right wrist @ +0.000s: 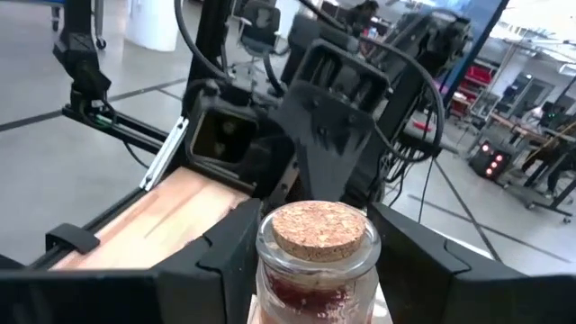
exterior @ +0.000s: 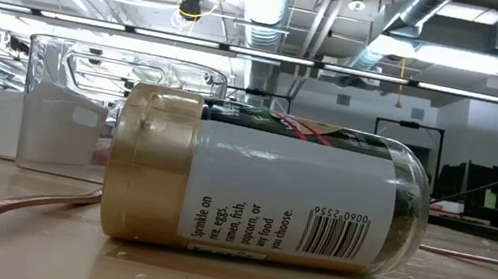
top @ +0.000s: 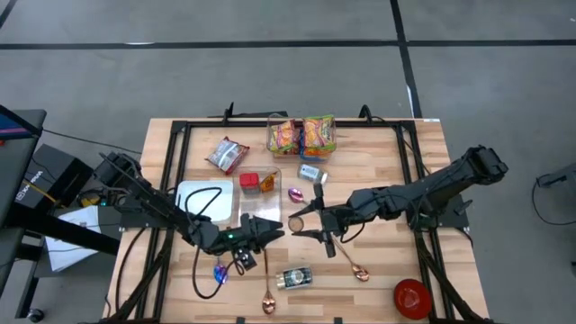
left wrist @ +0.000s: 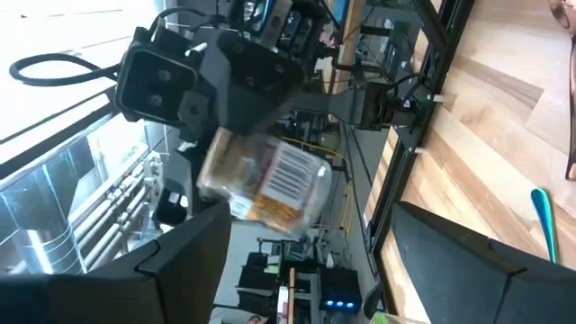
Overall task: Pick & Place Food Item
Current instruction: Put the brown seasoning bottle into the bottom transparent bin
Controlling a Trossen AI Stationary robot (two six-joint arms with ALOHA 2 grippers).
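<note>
From above, the two grippers meet mid-frame over the worktop point(top: 378, 162): the left gripper point(top: 270, 230) has its jaws spread. In the right wrist view, the right gripper point(right wrist: 310, 261) clasps a corked jar point(right wrist: 317, 256); by my reckoning it is picked, not yet placed.

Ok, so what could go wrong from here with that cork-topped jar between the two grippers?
1. Only the right gripper holds the cork-topped jar; the left gripper, facing it, is open. Releasing before the left one closes would likely drop it.
2. A spoon and a spice jar on its side lie close by; a low sweep could knock them, and that jar might roll.
</note>
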